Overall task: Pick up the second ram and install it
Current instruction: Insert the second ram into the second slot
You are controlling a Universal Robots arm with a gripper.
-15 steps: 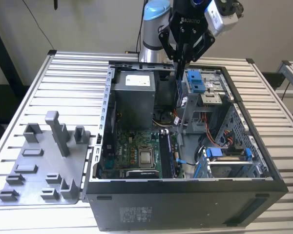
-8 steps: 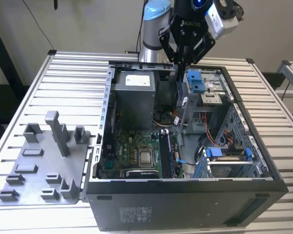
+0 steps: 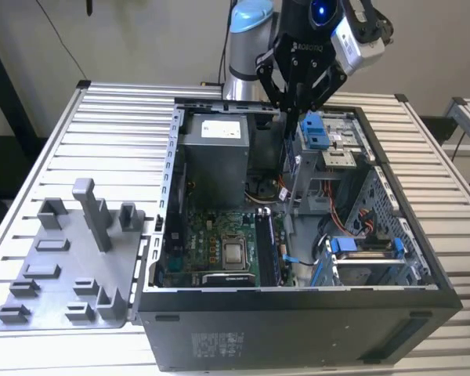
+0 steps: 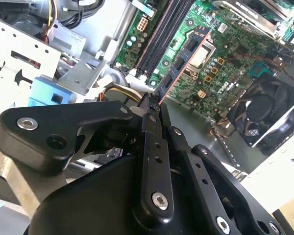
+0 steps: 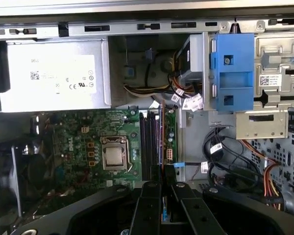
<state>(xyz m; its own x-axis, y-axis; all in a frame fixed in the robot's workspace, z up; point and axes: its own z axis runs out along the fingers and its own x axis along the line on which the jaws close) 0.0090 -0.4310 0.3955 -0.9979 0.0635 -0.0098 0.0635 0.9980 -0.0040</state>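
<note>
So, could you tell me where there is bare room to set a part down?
The slatted metal table is bare behind the grey plastic holder tray, at the exterior view's left, and beside the open black computer case at that view's right. Inside the case it is crowded with cables, under the black gripper shut on the thin dark ram stick.

Exterior view: high, well back, looking down into open case [image 3: 298, 321]. Both wrist views: close, looking past gripper [image 5: 162, 178] onto motherboard [image 5: 78, 142], shared with exterior.
</note>
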